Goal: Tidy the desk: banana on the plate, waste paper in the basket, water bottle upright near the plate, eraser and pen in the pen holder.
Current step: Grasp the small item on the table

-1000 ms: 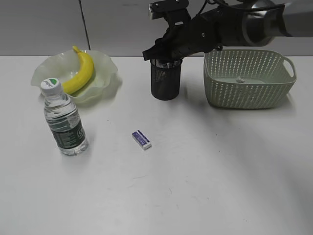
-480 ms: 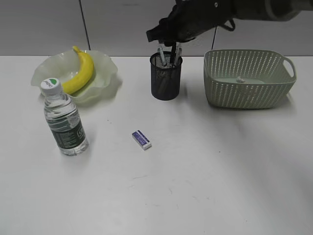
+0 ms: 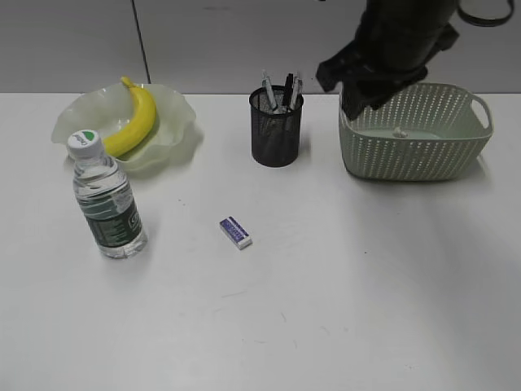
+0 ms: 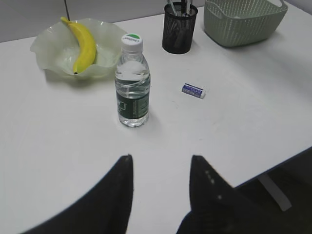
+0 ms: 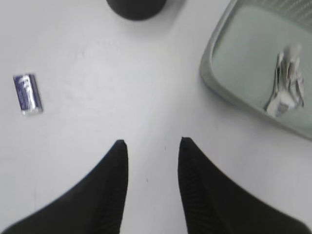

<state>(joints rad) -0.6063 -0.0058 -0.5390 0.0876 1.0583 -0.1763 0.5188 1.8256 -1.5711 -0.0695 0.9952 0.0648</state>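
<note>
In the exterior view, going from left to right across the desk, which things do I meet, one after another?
Bottle → banana → eraser → pen holder → basket.

Open right pincer [image 5: 150, 142] above desk [image 5: 122, 83] btwn eraser [image 5: 28, 93] & basket [image 5: 219, 92]

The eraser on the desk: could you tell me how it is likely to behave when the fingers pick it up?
The eraser lies flat as a small sleeved block, so it probably will not roll. It looks light and stiff, so it should lift easily. Being low on the desk, it may skid if the fingers nudge it.
</note>
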